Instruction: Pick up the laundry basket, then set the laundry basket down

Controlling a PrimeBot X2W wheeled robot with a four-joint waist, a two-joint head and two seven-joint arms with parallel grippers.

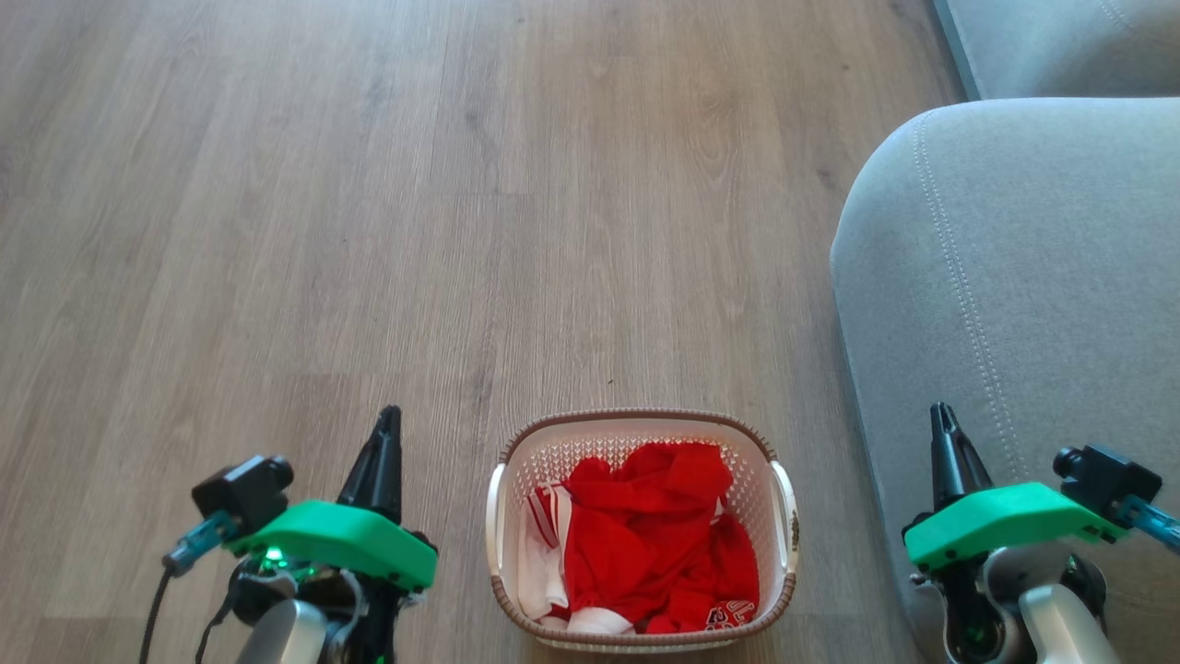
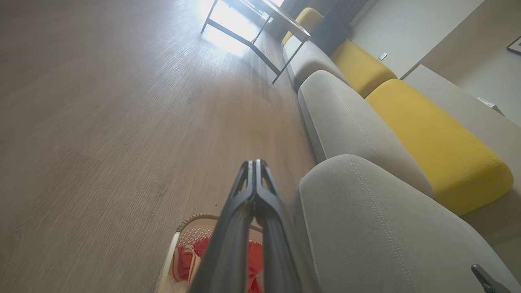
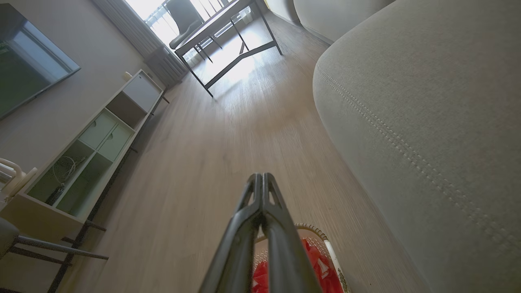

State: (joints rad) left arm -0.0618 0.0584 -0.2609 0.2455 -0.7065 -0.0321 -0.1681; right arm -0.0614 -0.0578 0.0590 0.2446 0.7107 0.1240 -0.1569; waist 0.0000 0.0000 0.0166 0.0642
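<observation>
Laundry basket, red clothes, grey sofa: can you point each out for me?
laundry basket (image 1: 641, 416), head view, far side of its braided rim.
red clothes (image 1: 654, 544), head view, middle of the red heap.
grey sofa (image 1: 1014, 277), head view, top of the near cushion.

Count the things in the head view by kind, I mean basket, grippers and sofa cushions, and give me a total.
Basket: 1
Grippers: 2, the left gripper and the right gripper
Grey cushions: 2, a near one and a far one
Total: 5
</observation>
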